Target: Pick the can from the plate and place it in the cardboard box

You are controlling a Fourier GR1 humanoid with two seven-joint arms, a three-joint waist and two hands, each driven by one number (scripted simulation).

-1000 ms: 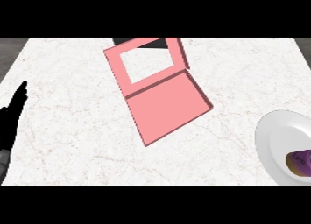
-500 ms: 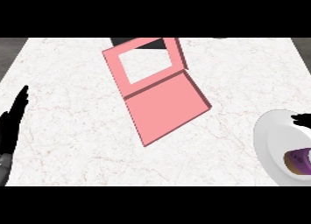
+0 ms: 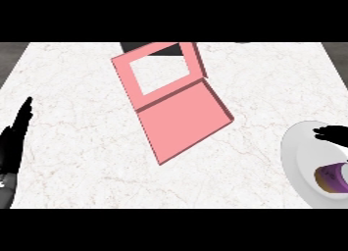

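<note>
Approach step: right robot hand [image 3: 338, 134], fingers extended and empty, hovered over the plate [image 3: 298, 152] just beyond the can [image 3: 337, 177]; closing round it came next.

White marble counter [image 3: 82, 117]. On it: pink cardboard box [image 3: 178, 100] far centre, flap folded open toward the far side; white plate [image 3: 303, 157] at near right edge, partly cut off by the frame.
</note>
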